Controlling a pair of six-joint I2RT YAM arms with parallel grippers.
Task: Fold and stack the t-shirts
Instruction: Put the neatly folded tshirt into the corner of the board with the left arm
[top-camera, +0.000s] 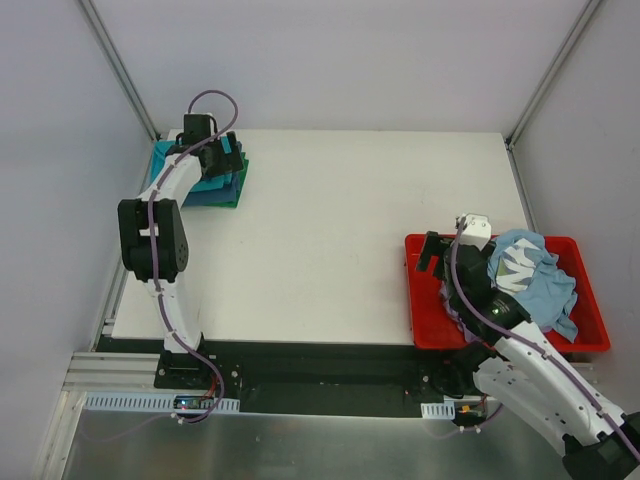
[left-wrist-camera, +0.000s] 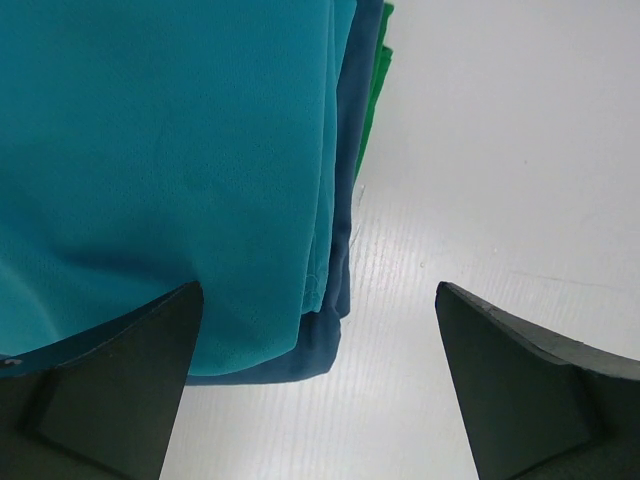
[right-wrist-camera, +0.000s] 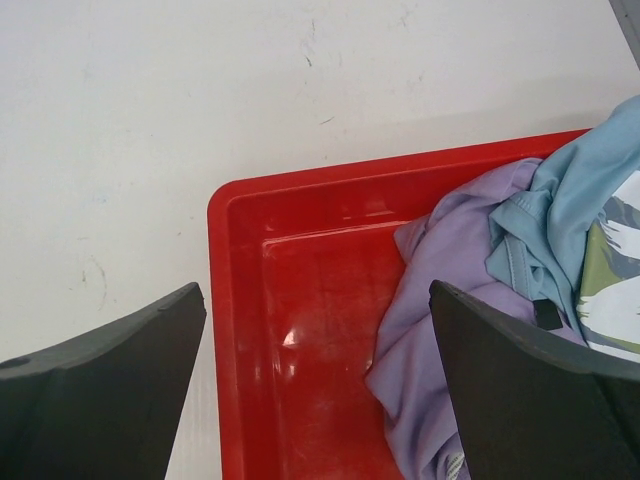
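My left gripper is wide open and empty, with the folded stack at ten o'clock. My right gripper is open and empty too. It is nearest the lavender shirt, at three o'clock in the red bin. The shirt is bunched up, so I cannot tell its long way.

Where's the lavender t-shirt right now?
In the right wrist view, the lavender t-shirt lies crumpled inside the red bin on the right side of the table, bunched against the light blue t-shirt.
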